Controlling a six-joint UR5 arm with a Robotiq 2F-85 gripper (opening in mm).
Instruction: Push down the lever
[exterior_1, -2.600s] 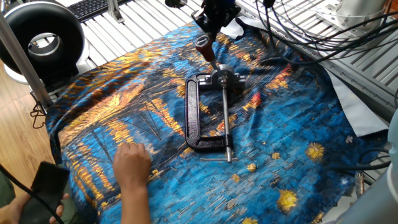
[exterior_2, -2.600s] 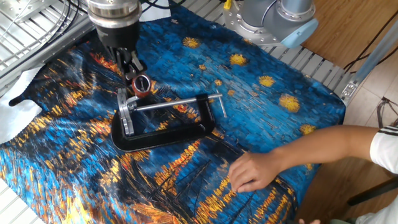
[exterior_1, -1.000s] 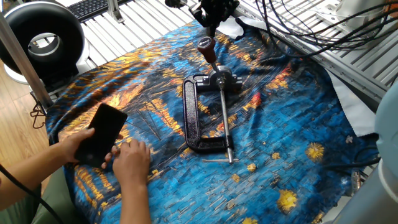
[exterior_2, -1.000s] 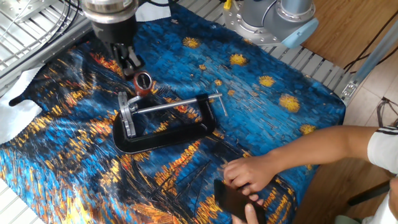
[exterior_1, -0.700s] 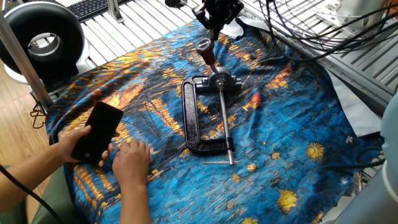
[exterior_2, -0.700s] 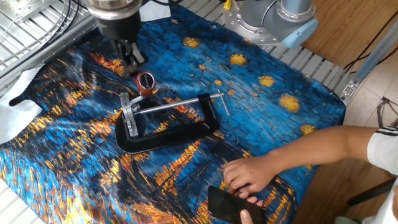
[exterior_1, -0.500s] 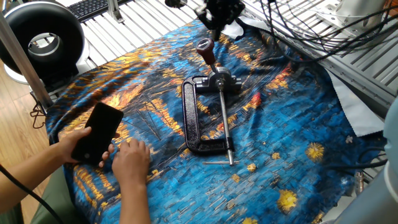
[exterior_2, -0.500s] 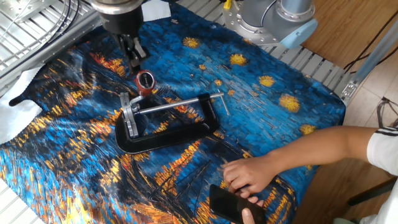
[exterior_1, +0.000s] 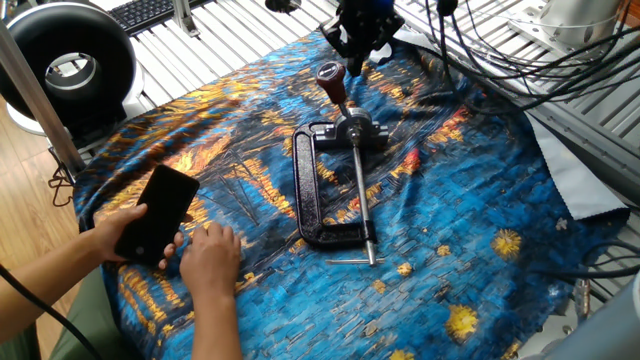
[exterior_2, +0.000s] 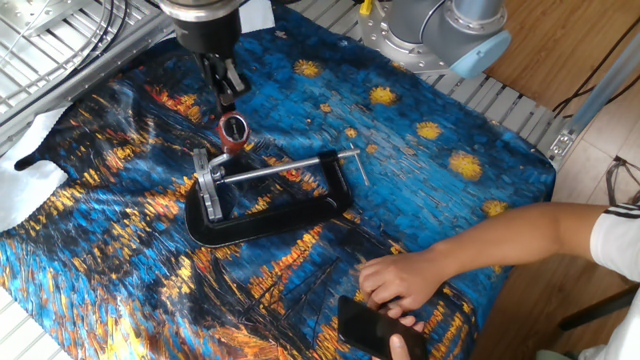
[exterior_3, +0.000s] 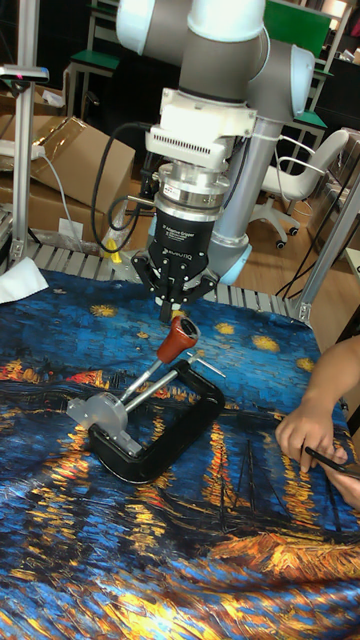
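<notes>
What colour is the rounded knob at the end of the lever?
Reddish-brown rounded knob, clearest in the tall fixed view.

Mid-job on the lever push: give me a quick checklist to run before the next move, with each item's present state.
1. Lever raised, not yet pushed: ok, knob stands up off the clamp.
2. Gripper lined up over the knob: not yet; it sits slightly behind the knob.
3. Contact with knob: cannot tell; tips look just behind it.
4. Jaws' state: closed; the fingers look close together.
5. Clamp flat on the cloth: ok.
6. Person's hand clear of the clamp: ok, at the cloth's edge, holding a phone.
</notes>
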